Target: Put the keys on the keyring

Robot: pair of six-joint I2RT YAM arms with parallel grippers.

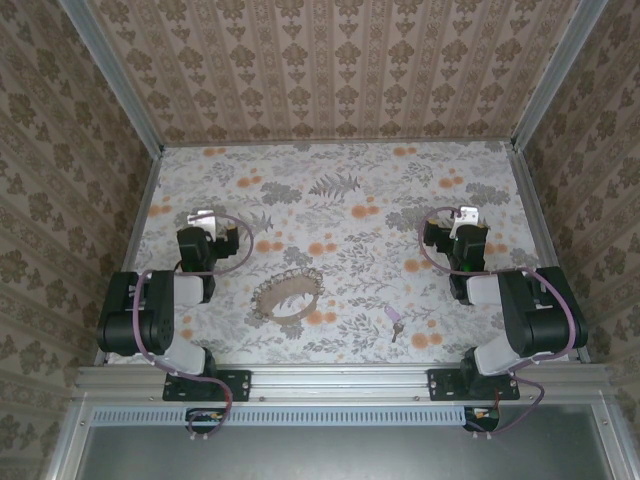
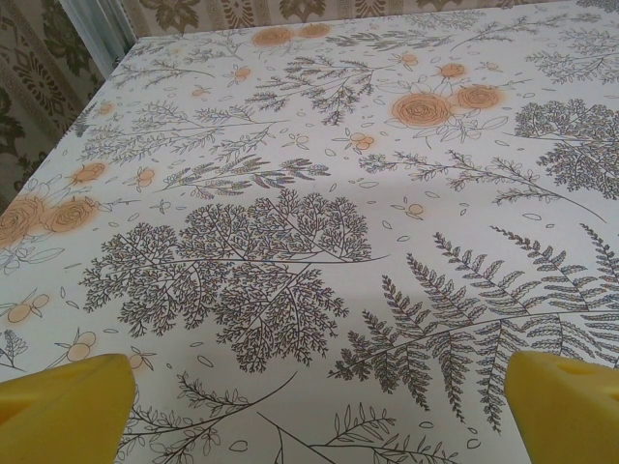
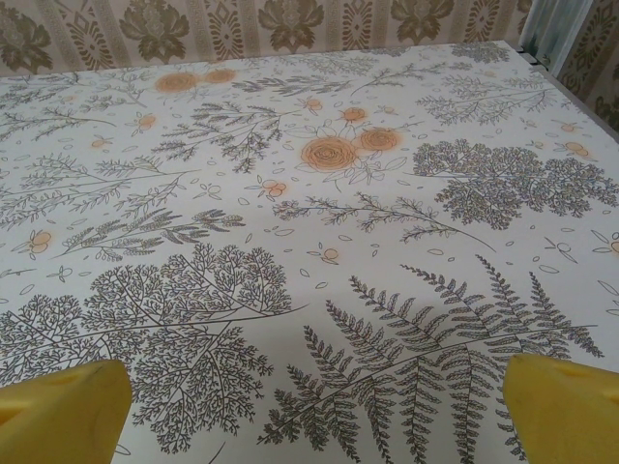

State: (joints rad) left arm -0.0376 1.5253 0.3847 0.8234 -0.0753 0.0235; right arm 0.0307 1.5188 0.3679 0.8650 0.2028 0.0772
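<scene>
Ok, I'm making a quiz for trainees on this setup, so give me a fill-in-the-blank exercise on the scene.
1. Seen from above, the key lies to the ____ of the keyring, not touching it.
2. The left gripper and right gripper both have jaws ____.
3. Their fingertips are ____ in colour.
Missing words: right; open; yellow.

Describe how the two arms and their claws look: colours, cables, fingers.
Both the left arm and the right arm have black joint housings and pale grey links, with a purple cable looping alongside. Each is mounted on a black base plate. The left claw and the right claw have bright yellow fingers.
</scene>
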